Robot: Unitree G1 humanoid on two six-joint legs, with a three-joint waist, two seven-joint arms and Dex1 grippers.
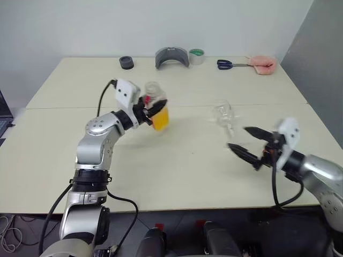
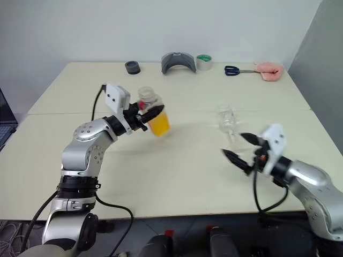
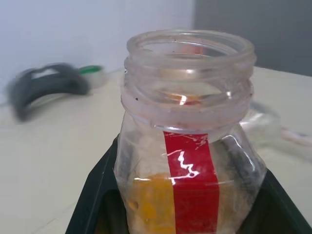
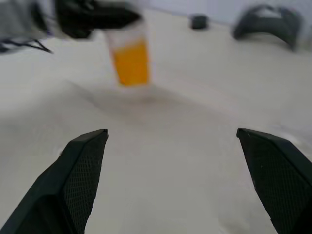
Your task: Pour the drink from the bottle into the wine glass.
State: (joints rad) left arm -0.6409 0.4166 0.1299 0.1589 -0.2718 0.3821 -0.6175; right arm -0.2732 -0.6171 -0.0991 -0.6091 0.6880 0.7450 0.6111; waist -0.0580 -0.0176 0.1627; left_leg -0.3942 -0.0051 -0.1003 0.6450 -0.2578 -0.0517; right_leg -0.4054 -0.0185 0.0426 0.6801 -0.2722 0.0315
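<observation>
My left gripper is shut on the bottle, held above the table left of centre. The bottle is clear with a red label stripe, and its wide neck is uncapped. The orange drink fills its lower part. The wine glass is clear and blurred, and sits on the table to the right of the bottle. My right gripper is open, well above the table just in front and to the right of the glass, with nothing between its fingers. The right wrist view shows the bottle ahead.
Along the table's far edge lie a small black round thing, a grey curved piece, a roll of tape, scissors and a pink object. A seam crosses the table.
</observation>
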